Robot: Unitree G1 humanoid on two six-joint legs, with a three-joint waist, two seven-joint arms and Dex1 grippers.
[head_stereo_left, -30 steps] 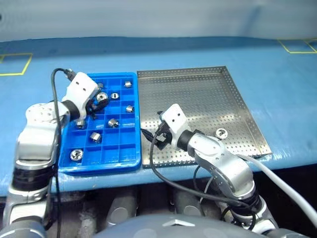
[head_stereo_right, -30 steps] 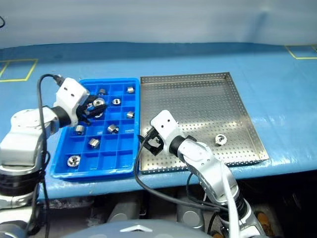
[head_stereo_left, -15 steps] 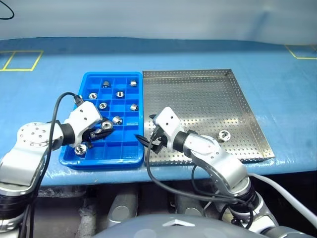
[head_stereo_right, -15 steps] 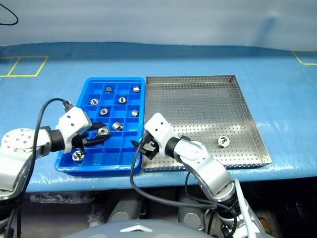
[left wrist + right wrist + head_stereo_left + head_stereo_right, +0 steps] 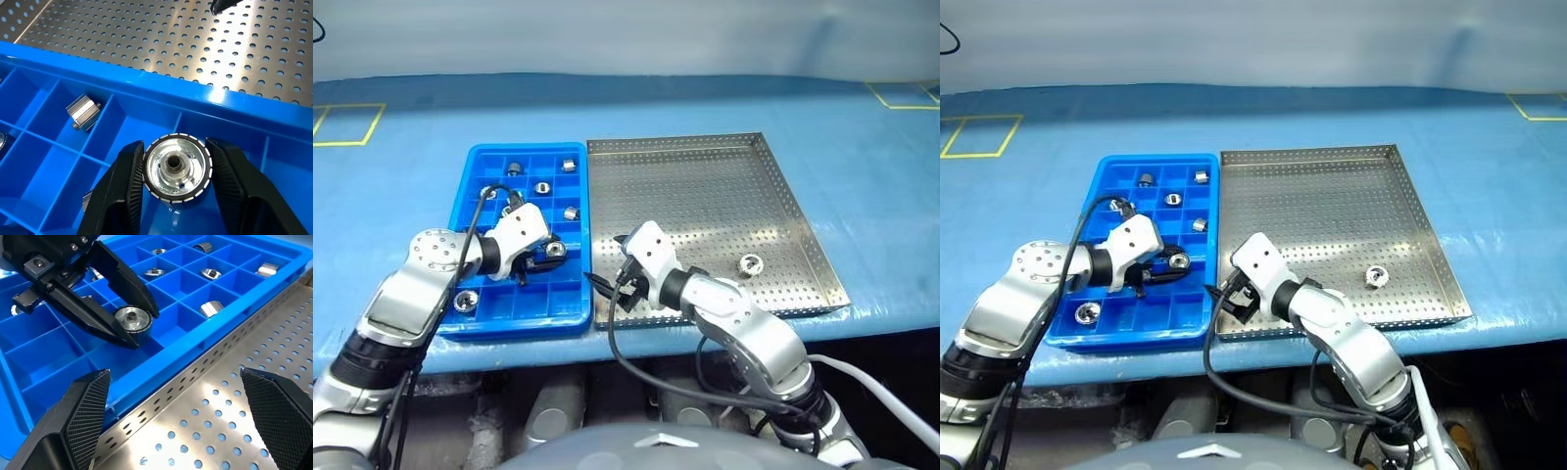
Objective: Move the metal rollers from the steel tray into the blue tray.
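Rollers: we see one [image 5: 554, 250] pinched between the left gripper's [image 5: 546, 257] fingers, over a compartment of the blue tray [image 5: 476, 311] near its right wall, lower centre-left of the head view. In the left wrist view that roller [image 5: 178, 167] sits flange-face toward us, both fingers [image 5: 126, 186] pressed on its rim. One roller [image 5: 749, 262] lies alone on the steel tray [image 5: 705, 162], right of centre in the frame, near the tray's lower right rim. More rollers sit in the blue tray: one [image 5: 465, 301] at its lower left, several in the upper rows, e.g. [image 5: 568, 164] and [image 5: 540, 187]. Right gripper [image 5: 607, 289] is spread wide and holds nothing, hanging over the steel tray's lower left corner, just beside the blue tray's wall; its fingers [image 5: 80, 411] frame the steel tray's floor in the right wrist view. Both trays lie side by side on a blue table [image 5: 862, 166], touching or nearly so.
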